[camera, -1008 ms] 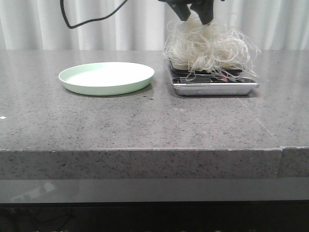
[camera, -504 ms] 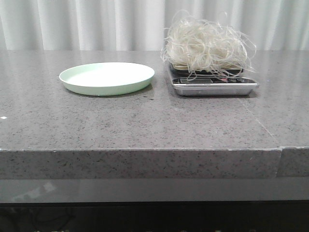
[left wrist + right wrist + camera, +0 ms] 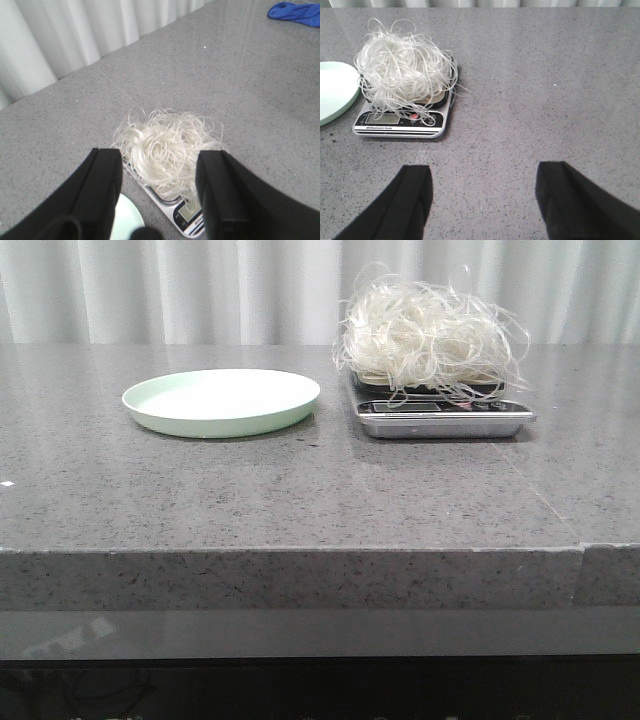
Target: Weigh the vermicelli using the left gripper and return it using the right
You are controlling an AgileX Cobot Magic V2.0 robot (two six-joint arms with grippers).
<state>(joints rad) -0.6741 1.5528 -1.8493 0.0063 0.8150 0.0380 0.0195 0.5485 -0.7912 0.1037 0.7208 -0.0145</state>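
Note:
The vermicelli, a loose white tangle, lies on the small silver kitchen scale at the table's back right. It also shows in the left wrist view and the right wrist view. My left gripper is open and empty, high above the vermicelli. My right gripper is open and empty over bare table, well to the right and nearer the front than the scale. Neither gripper shows in the front view.
A pale mint-green round plate sits empty to the left of the scale. A blue cloth lies far off on the table in the left wrist view. White curtains hang behind the table.
Two seconds ago my left gripper was at the top of the vermicelli on the scale. It has since let go and risen out of the front view. The vermicelli has settled on the scale.

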